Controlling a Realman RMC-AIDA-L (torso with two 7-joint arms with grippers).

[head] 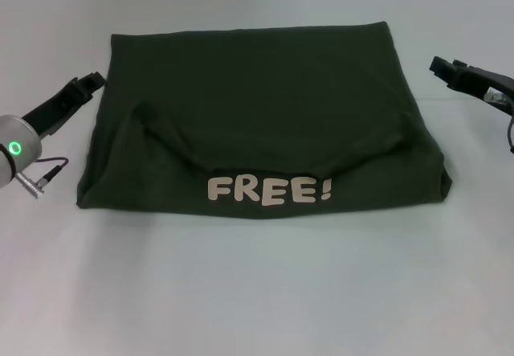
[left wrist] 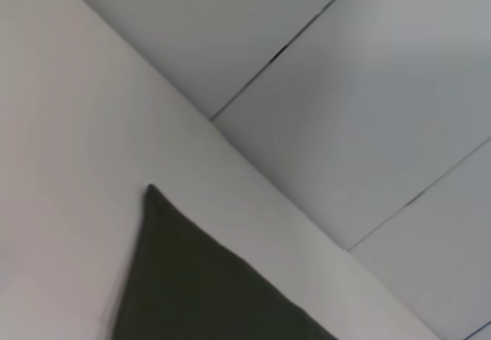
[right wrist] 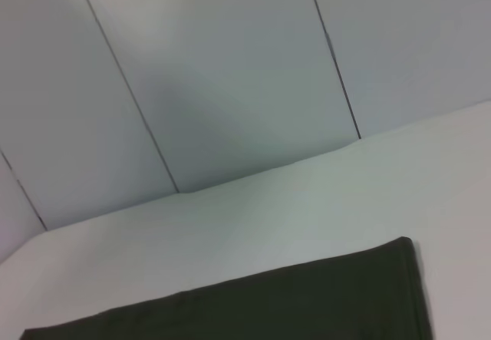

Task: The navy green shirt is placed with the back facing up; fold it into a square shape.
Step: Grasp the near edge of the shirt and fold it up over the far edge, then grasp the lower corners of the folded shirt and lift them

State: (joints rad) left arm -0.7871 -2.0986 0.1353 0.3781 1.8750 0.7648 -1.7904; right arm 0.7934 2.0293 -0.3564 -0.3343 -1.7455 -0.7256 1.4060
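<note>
The navy green shirt (head: 257, 107) lies folded on the white table (head: 257, 292) as a broad, roughly rectangular bundle. A turned-up strip along its near edge shows cream "FREE!" lettering (head: 269, 190). My left gripper (head: 95, 81) sits just off the shirt's far left corner, close to the cloth. To the right, my right gripper (head: 440, 66) hovers clear of the shirt's far right corner. One corner of the shirt (left wrist: 192, 286) shows in the left wrist view. The right wrist view shows its far edge and a corner (right wrist: 268, 309).
White table surface surrounds the shirt, with a wide band in front of it. A pale panelled wall (right wrist: 230, 71) rises behind the table's far edge. A cable and connector (head: 44, 175) hang from my left arm near the shirt's left side.
</note>
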